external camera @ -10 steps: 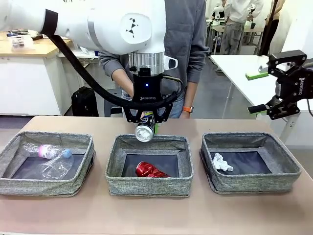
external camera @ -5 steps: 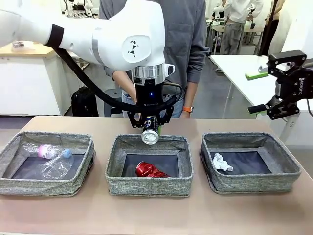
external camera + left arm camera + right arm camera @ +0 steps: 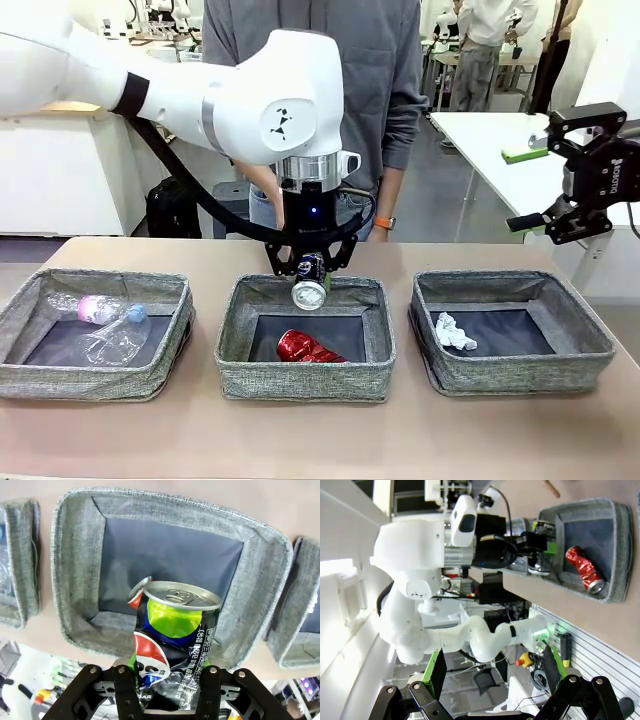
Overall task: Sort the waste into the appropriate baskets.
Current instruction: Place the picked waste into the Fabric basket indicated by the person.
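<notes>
Dark printed can (image 3: 175,645), dented, tilted, above mid basket (image 3: 305,375) w/ red can (image 3: 308,348).

Dark printed can (image 3: 175,645), seemingly green-blue.

Glossy dented metal can (image 3: 176,645), shiny crushed red can (image 3: 305,348), matt rough woven-cloth baskets (image 3: 304,378).

– Where does everything sit?
– Three baskets stand in a row on the table (image 3: 300,440): two bottles in the left basket (image 3: 95,375), crushed can (image 3: 308,348) in the middle basket (image 3: 305,378), paper wad (image 3: 455,333) in the right basket (image 3: 520,372).
– And the printed can (image 3: 309,281)?
– Above the middle basket's far edge.
</notes>
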Available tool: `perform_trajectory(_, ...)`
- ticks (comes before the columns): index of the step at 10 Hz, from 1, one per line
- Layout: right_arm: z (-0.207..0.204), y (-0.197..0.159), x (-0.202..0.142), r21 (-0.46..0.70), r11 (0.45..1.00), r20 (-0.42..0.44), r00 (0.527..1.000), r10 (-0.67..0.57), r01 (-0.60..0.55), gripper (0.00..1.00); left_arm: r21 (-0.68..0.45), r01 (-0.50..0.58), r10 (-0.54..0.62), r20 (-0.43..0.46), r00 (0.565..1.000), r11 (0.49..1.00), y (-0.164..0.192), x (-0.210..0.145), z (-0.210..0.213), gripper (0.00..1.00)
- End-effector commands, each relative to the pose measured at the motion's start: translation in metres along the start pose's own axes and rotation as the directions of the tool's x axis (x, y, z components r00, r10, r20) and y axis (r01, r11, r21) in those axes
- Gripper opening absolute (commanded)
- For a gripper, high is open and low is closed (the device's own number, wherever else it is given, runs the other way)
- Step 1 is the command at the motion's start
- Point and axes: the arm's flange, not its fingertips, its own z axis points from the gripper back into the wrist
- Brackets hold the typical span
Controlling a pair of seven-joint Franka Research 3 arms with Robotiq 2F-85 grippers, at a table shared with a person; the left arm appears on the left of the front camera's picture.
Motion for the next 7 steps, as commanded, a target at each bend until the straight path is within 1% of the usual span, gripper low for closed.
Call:
perform_trajectory(1, -0.0003, 0.0017, -0.0006, 0.011, 1.0, 0.001, 1.0, -0.013, 0.013, 1.0, 0.012, 0.008, -0.008, 0.025, 1.0, 1.0, 0.0014, 0.0008, 0.0032, 0.41)
perform_trajectory(2, -0.0003, 0.0017, -0.0006, 0.011, 1.0, 0.001, 1.0, -0.013, 0.013, 1.0, 0.011, 0.013, -0.013, 0.022, 1.0, 1.0, 0.0053, 0.0006, 0.0015, 0.54)
perform_trajectory(3, -0.0003, 0.0017, -0.0006, 0.011, 1.0, 0.001, 1.0, -0.013, 0.013, 1.0, 0.012, 0.021, -0.021, 0.019, 1.0, 1.0, 0.0062, 0.0006, 0.0011, 1.0)
perform_trajectory(7, -0.0003, 0.0017, -0.0006, 0.011, 1.0, 0.001, 1.0, -0.013, 0.013, 1.0, 0.008, 0.015, -0.015, 0.023, 1.0, 1.0, 0.0103, -0.0006, 0.0028, 1.0)
